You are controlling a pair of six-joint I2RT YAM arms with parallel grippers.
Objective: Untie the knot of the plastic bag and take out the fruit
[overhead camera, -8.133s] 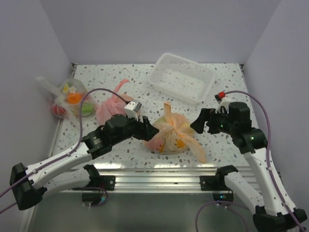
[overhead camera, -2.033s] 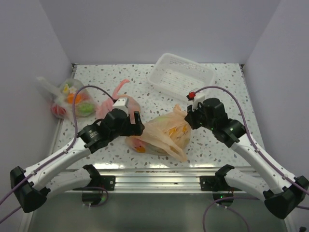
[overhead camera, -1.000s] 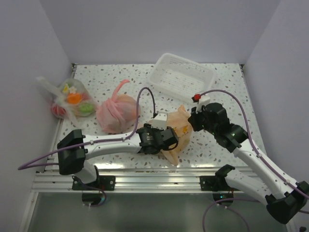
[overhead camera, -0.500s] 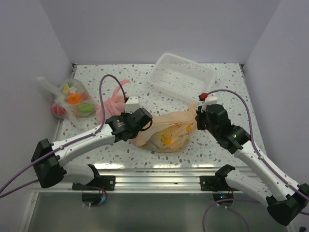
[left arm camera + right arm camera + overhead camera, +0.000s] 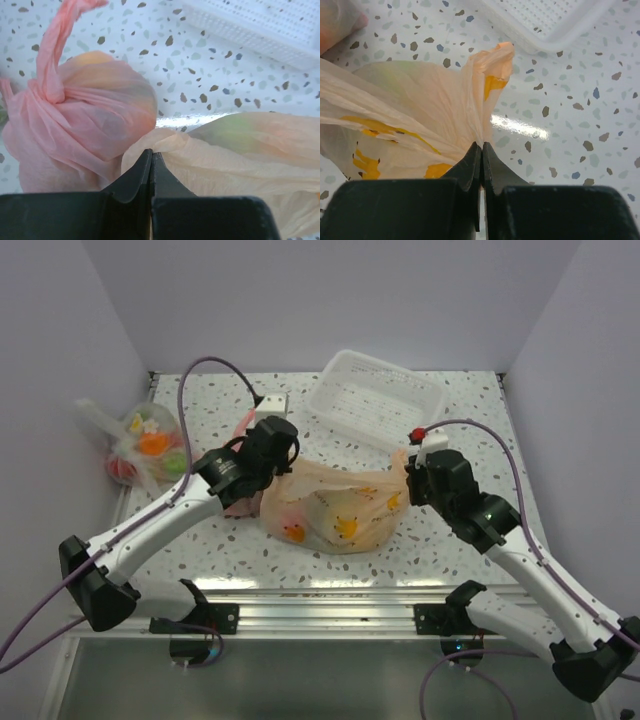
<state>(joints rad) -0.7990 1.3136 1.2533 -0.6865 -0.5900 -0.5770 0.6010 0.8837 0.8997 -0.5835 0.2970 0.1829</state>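
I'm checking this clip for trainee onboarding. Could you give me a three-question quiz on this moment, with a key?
1. True or false: the left gripper and the right gripper are both shut on the plastic bag.
2. Which lies beside the plastic bag, near the left gripper? A the pink bag; B a red bowl; C a sponge.
3. On which side of the table does the clear bag lie?

Key: 1 true; 2 A; 3 left.
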